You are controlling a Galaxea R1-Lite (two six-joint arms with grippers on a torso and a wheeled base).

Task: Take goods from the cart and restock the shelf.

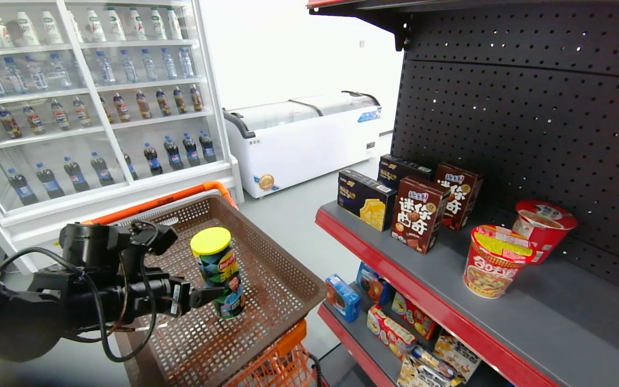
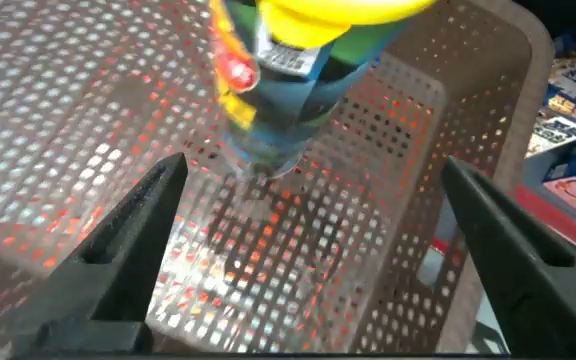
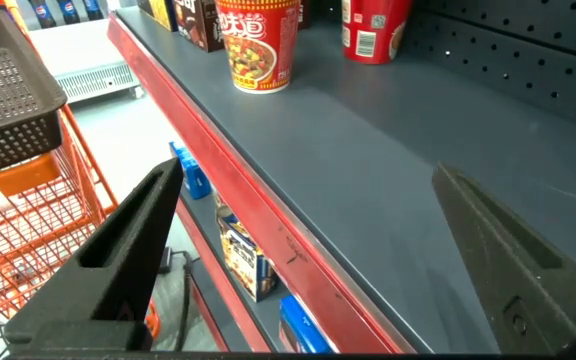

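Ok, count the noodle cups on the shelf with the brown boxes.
2. One noodle cup stands nearer the shelf's front edge; the other cup sits behind it, close to the pegboard.

A glass-door drinks cooler [image 1: 89, 97] stands at ten o'clock and a white chest freezer [image 1: 304, 142] at twelve, against a bright white wall [image 1: 288, 48]. The floor [image 1: 288, 220] is grey.

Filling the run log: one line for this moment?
left gripper: open at yellow-lidded cylindrical chip can standing in brown perforated basket | right gripper: open above grey shelf board | nothing grasped

Drinks cooler [image 1: 89, 97], chest freezer [image 1: 304, 145]
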